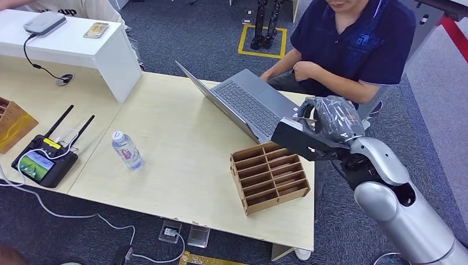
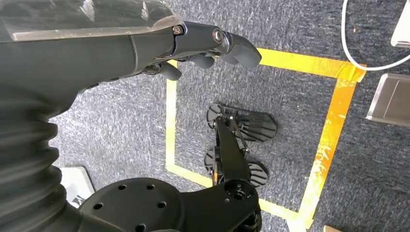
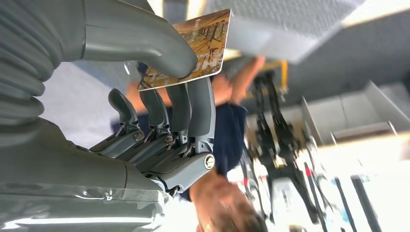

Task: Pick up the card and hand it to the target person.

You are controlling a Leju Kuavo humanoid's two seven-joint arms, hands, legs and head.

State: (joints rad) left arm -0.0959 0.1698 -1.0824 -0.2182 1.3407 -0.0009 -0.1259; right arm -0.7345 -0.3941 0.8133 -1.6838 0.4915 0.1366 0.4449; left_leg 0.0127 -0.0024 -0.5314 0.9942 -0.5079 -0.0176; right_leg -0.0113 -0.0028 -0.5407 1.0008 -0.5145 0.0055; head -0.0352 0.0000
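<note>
From the head view, the right hand (image 1: 325, 124) is raised past the far corner of the table (image 1: 182, 138), above the wooden slotted rack (image 1: 269, 175) and just beside the open laptop (image 1: 243, 102). It faces the seated person (image 1: 347, 44), whose own hands rest near the laptop. The step in hand looks like the handover, so the arm should reach on toward the person's hands, slowly, clearing the laptop's edge.

In the left wrist view, the left hand (image 2: 212, 46) hangs over the carpet, fingers open and extended, holding nothing; it is best left where it is.

In the right wrist view, the card (image 3: 193, 50) is pinched between the thick thumb and the dark fingers (image 3: 191, 108). Most of the card juts free beyond the thumb. The pinch should hold firm, with that free end offered, until the person takes it.
</note>
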